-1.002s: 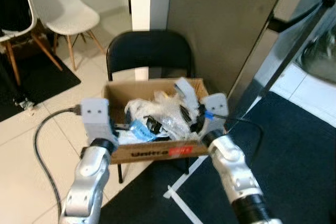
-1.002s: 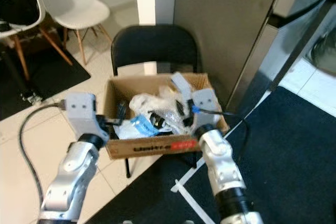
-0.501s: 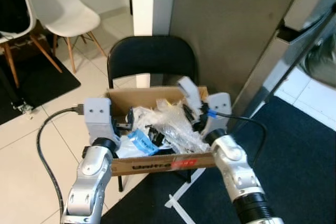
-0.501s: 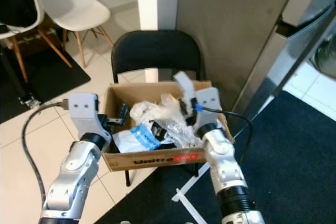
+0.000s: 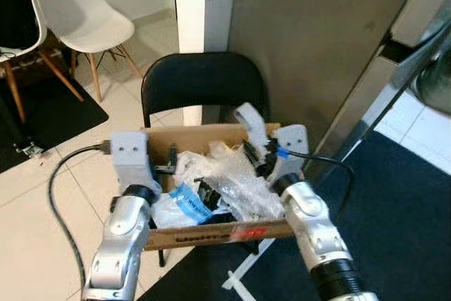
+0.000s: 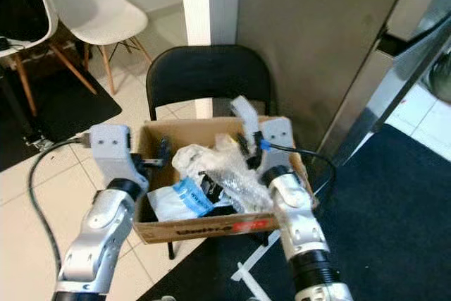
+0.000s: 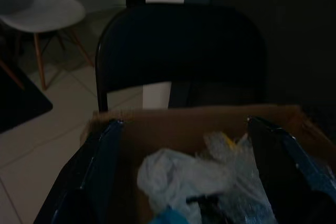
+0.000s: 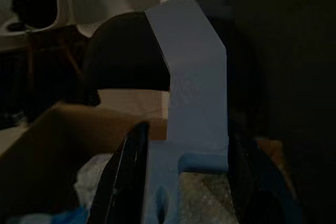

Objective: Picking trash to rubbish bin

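The right hand (image 6: 248, 147) is gripping a pale strip (image 6: 244, 113) upright, directly over the box (image 6: 204, 227); the left hand (image 6: 161, 158) is hovering spread at the box's left wall.

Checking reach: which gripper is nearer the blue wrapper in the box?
Left. The left gripper hangs just above the blue wrapper at the box's left; the right gripper is across the box, holding a pale strip.

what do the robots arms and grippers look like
Two silver, jointed arms, each ending in a boxy grey wrist housing with two long black fingers. The left gripper has a black cable looping from its housing. The right gripper has a blue connector and a thinner black cable.
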Controlling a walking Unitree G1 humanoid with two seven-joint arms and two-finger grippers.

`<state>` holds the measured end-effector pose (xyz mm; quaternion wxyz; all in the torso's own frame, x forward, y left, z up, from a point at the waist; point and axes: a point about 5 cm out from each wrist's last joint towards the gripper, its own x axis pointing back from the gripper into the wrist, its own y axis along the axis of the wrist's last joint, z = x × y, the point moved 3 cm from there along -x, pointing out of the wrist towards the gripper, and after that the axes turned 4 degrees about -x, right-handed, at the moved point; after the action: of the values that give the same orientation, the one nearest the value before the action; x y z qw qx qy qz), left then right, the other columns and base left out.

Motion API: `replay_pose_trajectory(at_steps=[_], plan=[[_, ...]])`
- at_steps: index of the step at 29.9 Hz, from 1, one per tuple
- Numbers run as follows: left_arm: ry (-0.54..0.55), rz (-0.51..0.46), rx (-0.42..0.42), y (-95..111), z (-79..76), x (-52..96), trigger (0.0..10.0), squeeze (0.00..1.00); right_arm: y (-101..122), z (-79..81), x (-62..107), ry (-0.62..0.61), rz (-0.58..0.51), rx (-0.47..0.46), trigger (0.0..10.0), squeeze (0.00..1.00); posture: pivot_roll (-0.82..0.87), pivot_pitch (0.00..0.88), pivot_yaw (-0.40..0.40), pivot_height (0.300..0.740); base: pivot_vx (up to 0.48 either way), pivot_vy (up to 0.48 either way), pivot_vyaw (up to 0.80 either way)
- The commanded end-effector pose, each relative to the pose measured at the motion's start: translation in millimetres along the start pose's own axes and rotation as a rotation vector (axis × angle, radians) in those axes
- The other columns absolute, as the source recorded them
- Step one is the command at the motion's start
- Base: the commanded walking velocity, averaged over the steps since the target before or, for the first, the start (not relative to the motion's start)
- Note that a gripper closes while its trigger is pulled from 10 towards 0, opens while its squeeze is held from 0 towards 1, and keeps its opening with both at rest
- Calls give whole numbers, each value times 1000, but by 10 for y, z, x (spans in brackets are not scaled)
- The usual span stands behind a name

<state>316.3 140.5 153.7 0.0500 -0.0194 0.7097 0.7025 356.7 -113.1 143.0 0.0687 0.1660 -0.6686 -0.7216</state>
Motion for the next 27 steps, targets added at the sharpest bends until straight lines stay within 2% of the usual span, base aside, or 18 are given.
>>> replay_pose_trajectory(at_steps=[1, 5, 8, 11, 14, 17, 22, 27], plan=[[11, 23, -4, -59, 27, 20, 10000, 0, -32, 28, 11, 4, 4, -13, 10000, 0, 64, 133, -47, 740, 300, 0, 0], [8, 28, -4, -70, 21, 12, 10000, 0, -42, 25, 4, 3, 7, -12, 10000, 0, 62, 135, -49, 740, 300, 0, 0], [-125, 158, -59, -324, -138, 8, 10000, 0, -100, 21, -27, 18, 46, 36, 10000, 0, 56, 139, -50, 740, 0, 0, 0], [-146, 174, -83, -365, -155, 8, 10000, 0, -141, 2, -35, 18, 71, 54, 10000, 0, 51, 143, -48, 740, 0, 0, 0], [-141, 176, -104, -379, -126, -6, 10000, 0, -268, -71, -30, 12, 146, 69, 10000, 0, 52, 141, -48, 740, 0, 0, 0], [-135, 179, -116, -390, -103, -6, 10000, 0, -324, -109, -21, 6, 176, 71, 10000, 0, 50, 146, -50, 740, 0, 0, 0], [-153, 233, -169, -505, -32, 76, 10000, 0, -515, -258, 35, -20, 276, 90, 10000, 0, 52, 151, -51, 740, 0, 0, 0], [-161, 271, -178, -576, 7, 129, 10000, 0, -645, -301, 84, -13, 347, 99, 10000, 0, 53, 155, -51, 740, 0, 0, 0]])
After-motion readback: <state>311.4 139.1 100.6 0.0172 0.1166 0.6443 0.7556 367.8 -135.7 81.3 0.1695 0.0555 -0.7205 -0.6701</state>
